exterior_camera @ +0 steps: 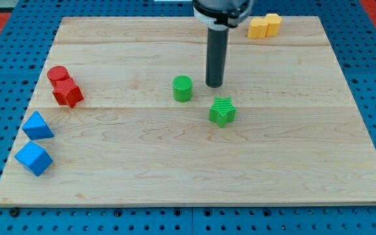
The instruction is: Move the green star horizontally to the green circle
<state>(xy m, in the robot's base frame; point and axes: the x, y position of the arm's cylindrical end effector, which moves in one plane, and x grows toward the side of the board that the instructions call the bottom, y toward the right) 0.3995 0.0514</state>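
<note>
Low at the table just beyond the green star [222, 111], my tip [214, 85] (a bare rod, holding nothing) sits just right of the green circle [182, 88]; the star lies lower right of the circle, apart.

green star [222, 111], lower right of green circle [183, 88]

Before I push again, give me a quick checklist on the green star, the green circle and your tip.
1. Green star in full view: ok.
2. Green circle in full view: ok.
3. Path between them free of other blocks: ok.
4. Star level with circle across the view: not ok, star sits lower and to the view's right.
5. My tip behind the star for a push: not ok, it sits beyond the star, right of the circle.
6. Tip touching either block: no.
</note>
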